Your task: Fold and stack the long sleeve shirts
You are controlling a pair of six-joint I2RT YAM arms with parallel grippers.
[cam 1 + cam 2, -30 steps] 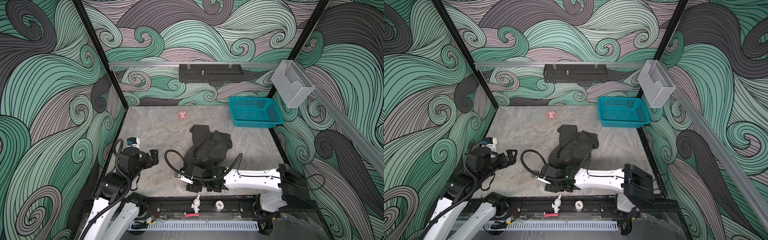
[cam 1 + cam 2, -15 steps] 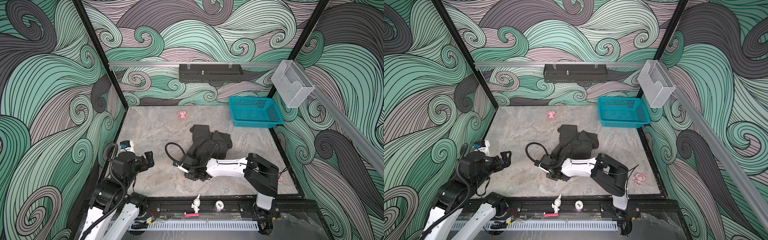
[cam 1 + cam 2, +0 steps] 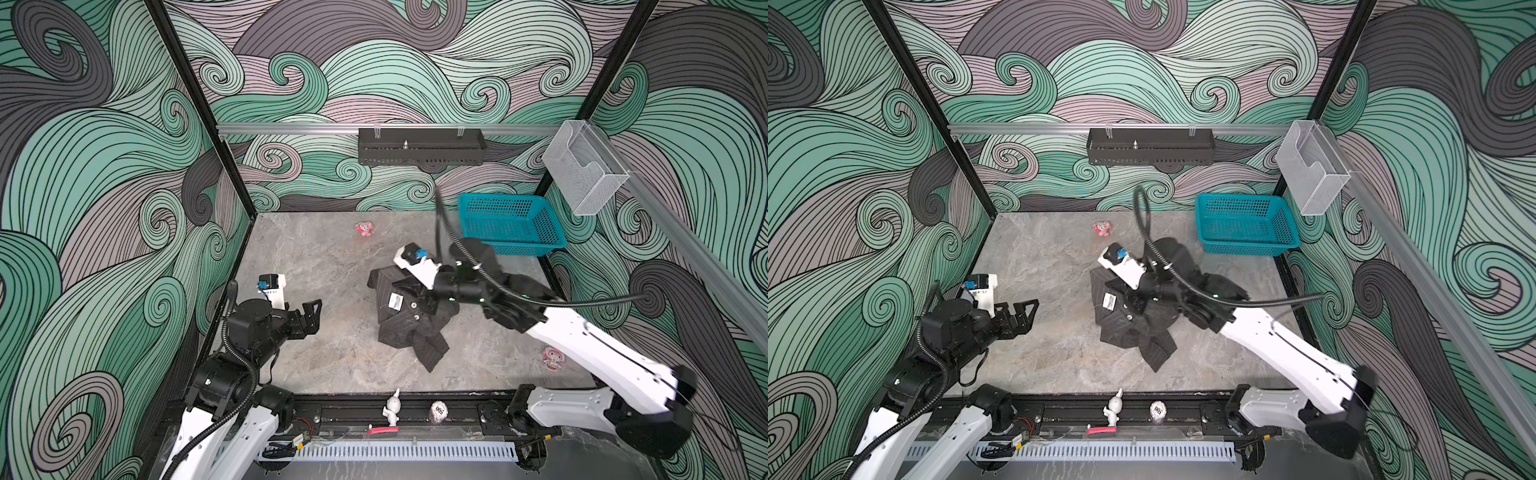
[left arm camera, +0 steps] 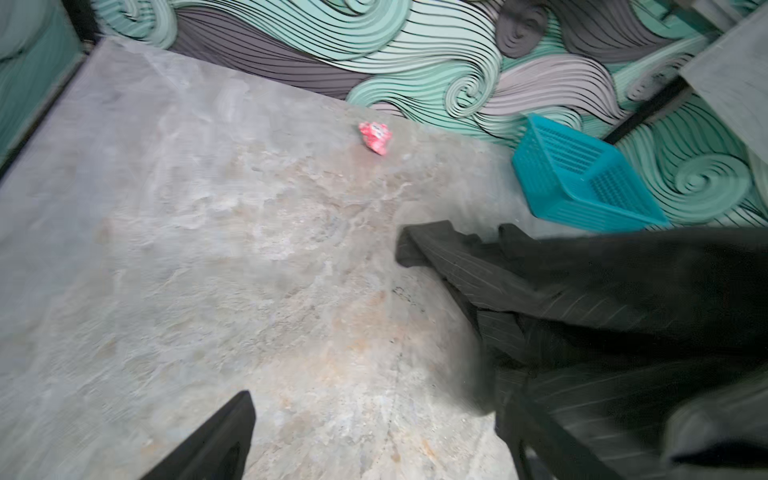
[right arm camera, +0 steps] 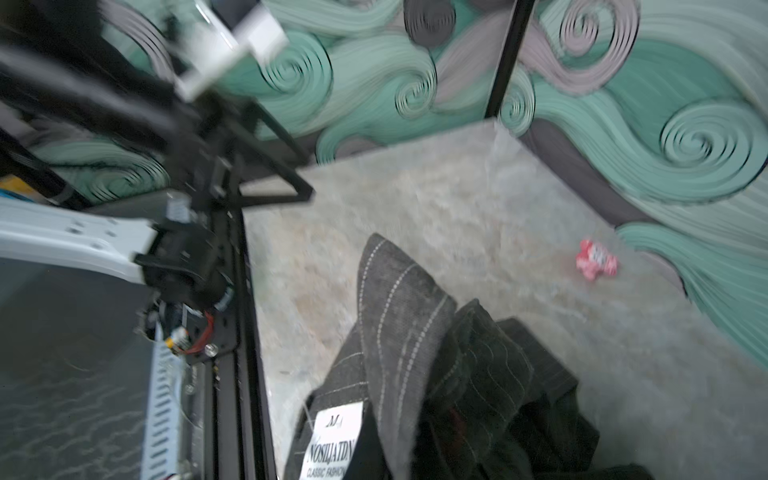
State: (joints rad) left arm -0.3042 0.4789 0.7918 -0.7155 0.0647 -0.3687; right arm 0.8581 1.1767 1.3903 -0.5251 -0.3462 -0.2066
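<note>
The long sleeve shirt [image 3: 409, 328], dark with thin pale pinstripes, hangs from my right gripper over the middle of the table in both top views [image 3: 1133, 332]. My right gripper [image 3: 424, 305] holds it up well above the table and is shut on the cloth. In the right wrist view the collar [image 5: 399, 307] and a white label [image 5: 332, 436] bunch up over the jaws and hide them. My left gripper [image 3: 309, 318] hovers open and empty left of the shirt, a short gap away. In the left wrist view its fingers [image 4: 216, 444] stand wide apart, with the shirt [image 4: 590, 299] beside one of them.
A teal mesh basket [image 3: 513, 224] stands at the back right. A small pink wrapper [image 3: 364, 228] lies near the back wall, and a pink sticker [image 3: 552, 357] sits at the front right. A white figurine [image 3: 392, 411] stands on the front rail.
My right arm swung back from the front edge to the table's middle, and its gripper shut on the shirt and lifted it off the table. My left gripper shifted slightly and stays open.
</note>
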